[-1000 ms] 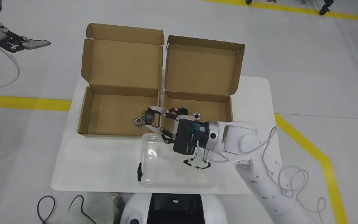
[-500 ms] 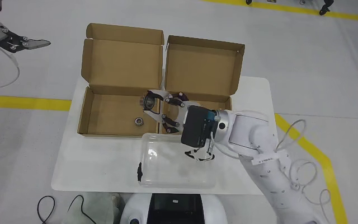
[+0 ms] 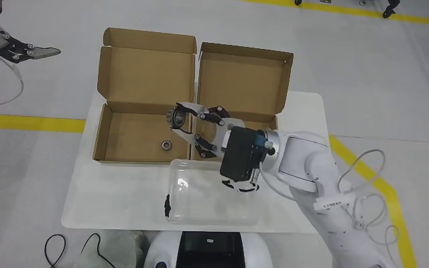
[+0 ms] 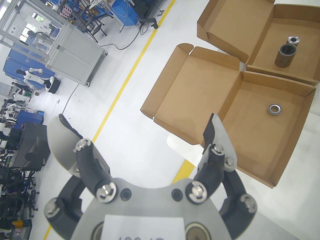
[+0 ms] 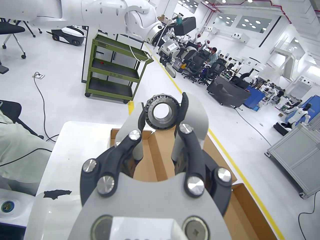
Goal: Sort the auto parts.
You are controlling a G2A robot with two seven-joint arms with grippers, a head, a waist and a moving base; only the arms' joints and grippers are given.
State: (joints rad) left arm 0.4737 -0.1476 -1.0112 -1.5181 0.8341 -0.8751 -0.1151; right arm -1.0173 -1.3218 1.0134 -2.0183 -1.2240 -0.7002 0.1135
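My right gripper (image 3: 179, 120) is shut on a tapered roller bearing (image 3: 178, 116), held in the air over the right end of the left cardboard box (image 3: 114, 137). In the right wrist view the bearing (image 5: 162, 113) sits clamped between both fingers of the right gripper (image 5: 161, 116), bore facing the camera. A smaller bearing ring (image 3: 165, 144) lies on that box's floor, as does the ring (image 4: 275, 109) in the left wrist view. The right box (image 4: 265, 48) holds a dark sleeve (image 4: 285, 56) and a small silver part (image 4: 293, 39). My left gripper (image 4: 137, 131) hangs open off the table's left side.
A clear plastic tray (image 3: 201, 201) lies at the table's front edge, under the right arm. Both boxes have their lids (image 3: 147, 67) folded back and standing at the far side. A green cart (image 5: 110, 71) stands on the floor beyond the table.
The right gripper has lifted the bearing higher over nearly the same spot of the left box. The left gripper has stayed put.
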